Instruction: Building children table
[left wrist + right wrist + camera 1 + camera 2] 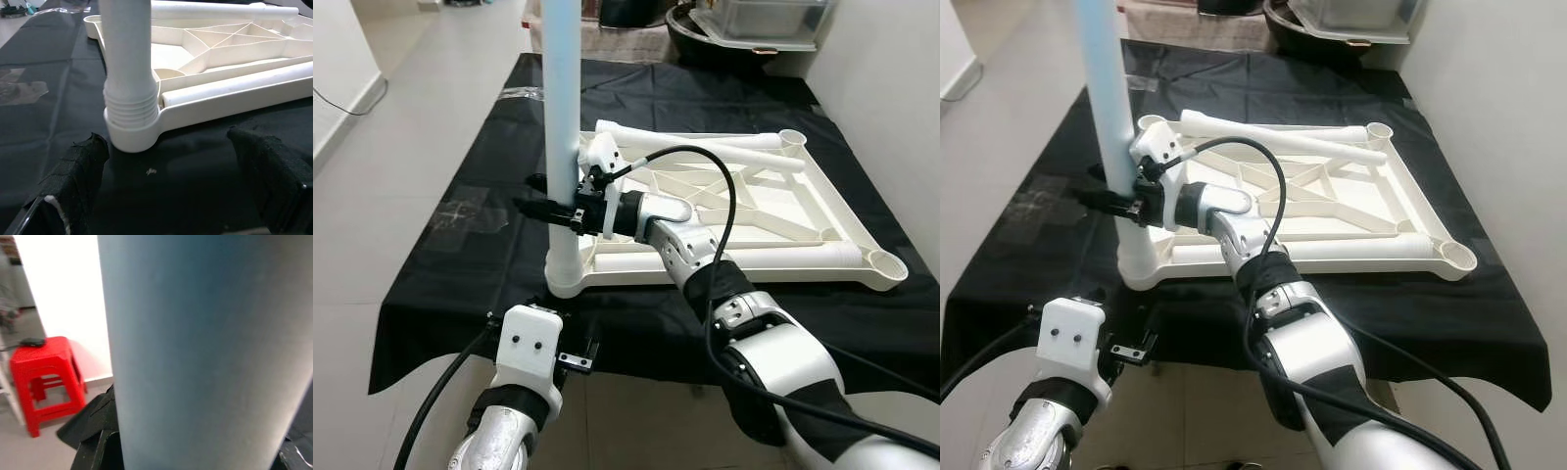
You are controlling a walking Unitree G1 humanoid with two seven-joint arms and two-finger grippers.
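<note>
An upturned white plastic children's tabletop (pixel 744 211) with a ribbed underside lies on a black cloth (pixel 460 255) spread over a table. A round socket sits at each corner of the tabletop.

A pale blue-white cylindrical plastic leg (pixel 562 108) stands upright in the near-left corner socket (pixel 564 279). The left wrist view shows the leg's threaded lower end (pixel 131 105) seated in that socket. A second white tubular leg (pixel 705 144) lies loose across the far side of the tabletop, and another white tube (pixel 724 257) lies along its near edge.

The right pincer (pixel 548 208) reaches in from the right and is clamped on the upright leg a short way above the socket, with its black fingers on either side of the tube. A black cable (pixel 715 196) loops over the right arm.

The left pincer (pixel 171 196) hovers low over the black cloth, just near of the near-left socket. Its fingers (pixel 73 171) stand apart and touch nothing.

A red plastic stool (pixel 44 377) stands on the floor in the right wrist view. A grey plastic bin (pixel 759 18) sits beyond the far edge of the cloth.
</note>
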